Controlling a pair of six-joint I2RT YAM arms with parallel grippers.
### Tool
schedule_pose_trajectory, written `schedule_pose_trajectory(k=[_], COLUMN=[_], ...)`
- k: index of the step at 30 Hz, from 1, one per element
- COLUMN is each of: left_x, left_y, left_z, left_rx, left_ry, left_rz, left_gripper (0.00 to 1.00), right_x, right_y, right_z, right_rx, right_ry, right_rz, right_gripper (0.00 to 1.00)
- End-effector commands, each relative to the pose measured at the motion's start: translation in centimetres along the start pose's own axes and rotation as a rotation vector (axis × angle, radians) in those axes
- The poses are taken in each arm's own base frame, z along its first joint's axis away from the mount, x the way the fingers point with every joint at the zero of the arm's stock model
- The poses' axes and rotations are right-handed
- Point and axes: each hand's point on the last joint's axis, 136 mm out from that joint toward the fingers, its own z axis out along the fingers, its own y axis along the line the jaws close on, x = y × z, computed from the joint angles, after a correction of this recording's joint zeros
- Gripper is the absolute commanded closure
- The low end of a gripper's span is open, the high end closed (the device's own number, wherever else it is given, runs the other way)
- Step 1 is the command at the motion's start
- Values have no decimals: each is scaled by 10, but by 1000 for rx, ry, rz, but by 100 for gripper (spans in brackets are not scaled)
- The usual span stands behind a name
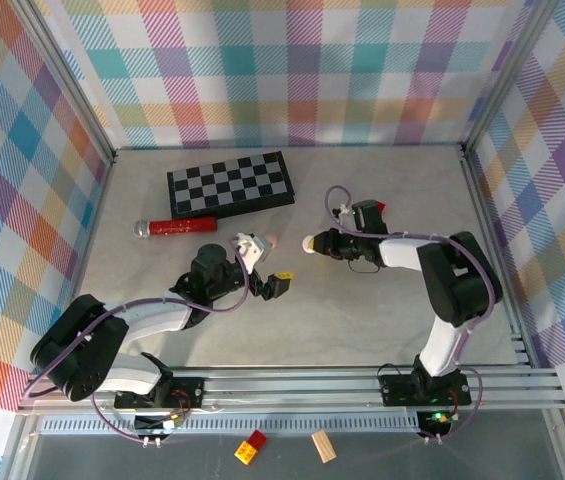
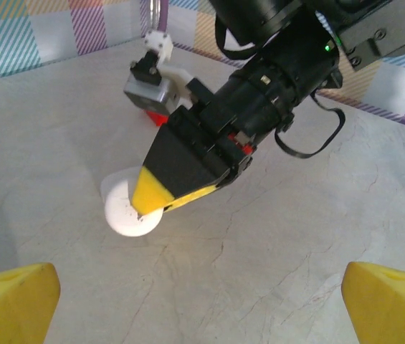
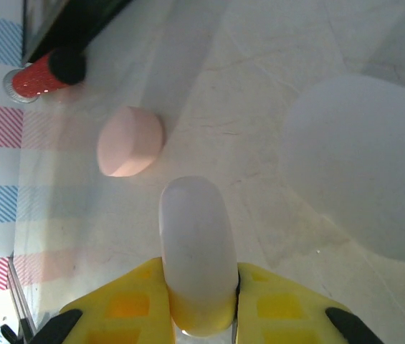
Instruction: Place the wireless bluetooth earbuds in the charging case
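Note:
My right gripper [image 1: 314, 243] is shut on a white pebble-like charging case [image 3: 195, 236], held edge-up between its yellow fingers [image 3: 127, 301], low over the table. In the left wrist view that case [image 2: 127, 209] shows as a white disc at the right gripper's yellow tip [image 2: 152, 190]. A pale pink case [image 3: 130, 141] lies on the table just beyond it, and in the top view [image 1: 272, 240] it sits between the two grippers. My left gripper [image 1: 274, 262] faces the white case from the left, jaws wide open and empty [image 2: 202, 287]. The earbuds are out of view.
A folded chessboard [image 1: 230, 183] lies at the back, with a red cylinder with a silver cap [image 1: 177, 227] in front of it. A red brick [image 1: 253, 447] and a wooden block [image 1: 323, 446] sit below the table's near rail. Checked walls close off three sides.

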Motion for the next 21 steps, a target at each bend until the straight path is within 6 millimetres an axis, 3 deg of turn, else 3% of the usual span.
schedule_pose_trajectory(k=[1,8,11,16,21], left_x=[2,5,2,-6,-20], left_y=[6,5,7,12,28], left_z=[-3,-1,-1,-2,-11], left_rx=[-23,-15,-26,-53,-118], left_ry=[-4,9,1,-19,-50], left_rz=[-1,-2,2,-7,-55], left_gripper=[0,0,0,0,0], right_x=[-19,-7,-6,-8,-10], right_y=[20,7,4,6,19], right_z=[10,27,28,18,-8], right_rx=[-67,-26,-8,32,72], right_ry=[-42,1,1,-14,-39], right_rz=[13,36,36,3,-68], right_gripper=[86,83,75,63,45])
